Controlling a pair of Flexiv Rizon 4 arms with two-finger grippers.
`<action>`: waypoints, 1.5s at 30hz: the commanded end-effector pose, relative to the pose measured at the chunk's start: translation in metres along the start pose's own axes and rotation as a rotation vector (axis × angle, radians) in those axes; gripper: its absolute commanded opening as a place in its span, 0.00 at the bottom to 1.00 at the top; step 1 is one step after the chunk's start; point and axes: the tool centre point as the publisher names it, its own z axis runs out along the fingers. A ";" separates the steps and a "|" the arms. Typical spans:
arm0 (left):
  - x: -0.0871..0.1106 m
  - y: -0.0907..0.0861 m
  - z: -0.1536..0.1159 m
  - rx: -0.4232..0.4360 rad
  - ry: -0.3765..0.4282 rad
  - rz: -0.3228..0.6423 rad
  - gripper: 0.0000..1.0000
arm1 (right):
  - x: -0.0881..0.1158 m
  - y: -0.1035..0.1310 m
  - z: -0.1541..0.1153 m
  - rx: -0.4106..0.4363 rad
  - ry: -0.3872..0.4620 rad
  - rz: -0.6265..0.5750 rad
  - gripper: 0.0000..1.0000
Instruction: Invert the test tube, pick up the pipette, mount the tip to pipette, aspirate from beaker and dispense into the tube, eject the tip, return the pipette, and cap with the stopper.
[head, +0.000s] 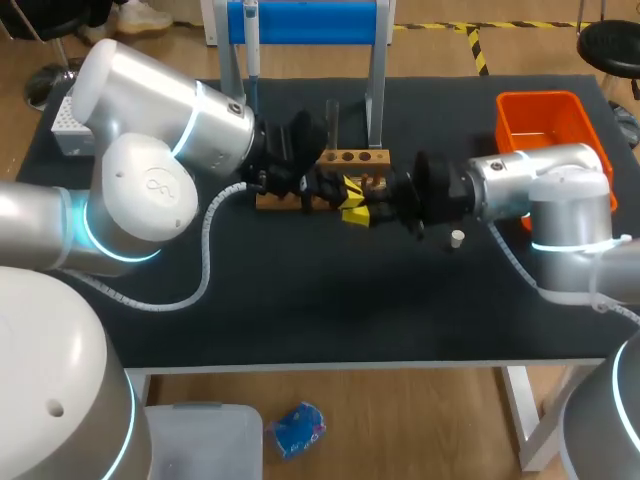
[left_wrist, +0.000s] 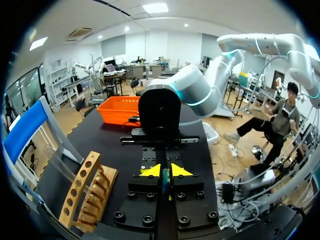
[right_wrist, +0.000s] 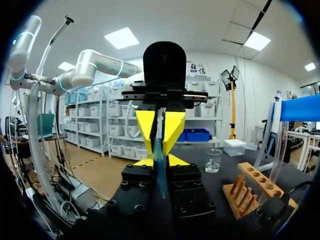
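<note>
The left gripper (left_wrist: 161, 171) and right gripper (right_wrist: 161, 161) meet tip to tip at the wooden rack's (head: 350, 157) 6 o'clock, both jaws at the pipette tip (right_wrist: 159, 150).

A black, yellow-tipped left end effector (left_wrist: 161, 172) and right end effector (right_wrist: 161, 161) cap silver-white, cyan-ringed arms (head: 150, 130) (head: 545, 185) with ribbed white cables.

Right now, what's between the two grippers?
A thin pipette tip, end to end between them: the left gripper pinches it and the right gripper is closing on it, tips almost meeting. Both wrist views show it; the head view hides it.
</note>
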 end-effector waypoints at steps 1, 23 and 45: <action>0.005 0.001 0.002 0.004 -0.002 -0.001 0.00 | -0.004 -0.002 0.000 -0.001 0.000 0.002 0.00; -0.053 -0.024 -0.089 0.110 -0.366 0.009 1.00 | 0.015 -0.012 -0.011 0.023 -0.002 0.047 0.00; -0.121 0.003 -0.107 0.178 -0.467 -0.123 1.00 | 0.079 -0.003 -0.082 0.080 -0.081 0.015 0.00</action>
